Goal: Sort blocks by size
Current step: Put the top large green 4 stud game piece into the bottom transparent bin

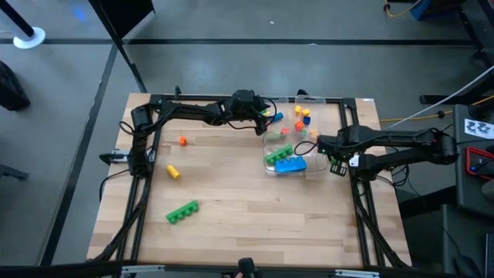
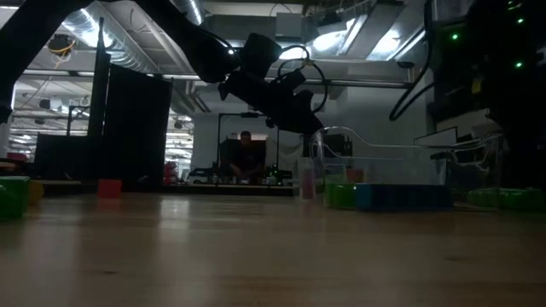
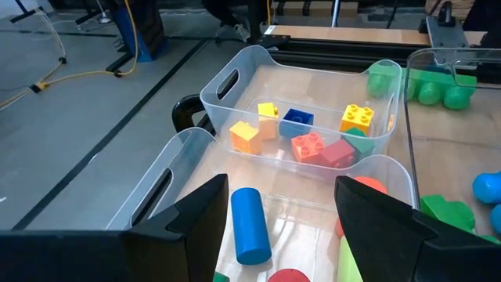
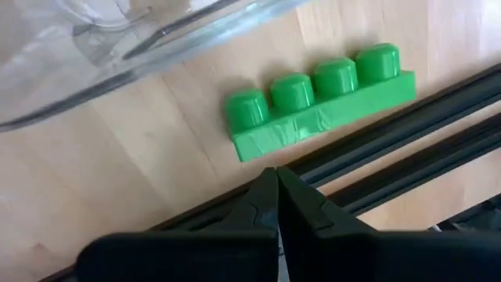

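Observation:
My left gripper (image 1: 268,117) (image 3: 282,227) hangs open over the clear trays at the table's far side. Below its fingers a blue cylinder (image 3: 250,223) lies in the nearer tray (image 3: 168,168), untouched. The tray beyond (image 3: 235,70) holds several small yellow, orange, red and blue blocks (image 3: 309,137). A third tray (image 1: 302,171) holds a green bar (image 1: 279,153) and a blue block (image 1: 291,164). My right gripper (image 1: 337,162) (image 4: 275,188) is shut and empty, pointing down beside a green four-stud bar (image 4: 321,98) that lies flat on the table.
Loose on the table's left half lie a small orange block (image 1: 183,140), a yellow cylinder (image 1: 173,171) and a green studded bar (image 1: 182,211). A black frame rail (image 4: 391,149) runs just beside the right-hand green bar. A person shows in the room behind (image 2: 246,153).

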Controlling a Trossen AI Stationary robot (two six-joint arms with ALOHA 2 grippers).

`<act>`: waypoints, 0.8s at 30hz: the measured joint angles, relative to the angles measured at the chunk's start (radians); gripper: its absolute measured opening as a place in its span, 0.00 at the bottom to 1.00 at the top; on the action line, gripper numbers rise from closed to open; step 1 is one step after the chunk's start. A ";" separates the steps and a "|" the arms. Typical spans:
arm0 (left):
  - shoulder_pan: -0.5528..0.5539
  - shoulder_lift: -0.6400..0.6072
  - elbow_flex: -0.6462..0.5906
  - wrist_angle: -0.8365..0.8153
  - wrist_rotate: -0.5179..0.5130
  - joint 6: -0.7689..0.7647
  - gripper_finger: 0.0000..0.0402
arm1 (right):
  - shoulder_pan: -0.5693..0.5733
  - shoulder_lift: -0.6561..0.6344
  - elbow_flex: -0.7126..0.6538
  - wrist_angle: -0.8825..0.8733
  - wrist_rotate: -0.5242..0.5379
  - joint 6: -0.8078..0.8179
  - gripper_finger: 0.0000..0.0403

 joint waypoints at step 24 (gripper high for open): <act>0.000 0.000 0.000 0.000 0.000 0.000 0.55 | 0.179 0.050 -0.070 0.019 0.137 0.136 0.00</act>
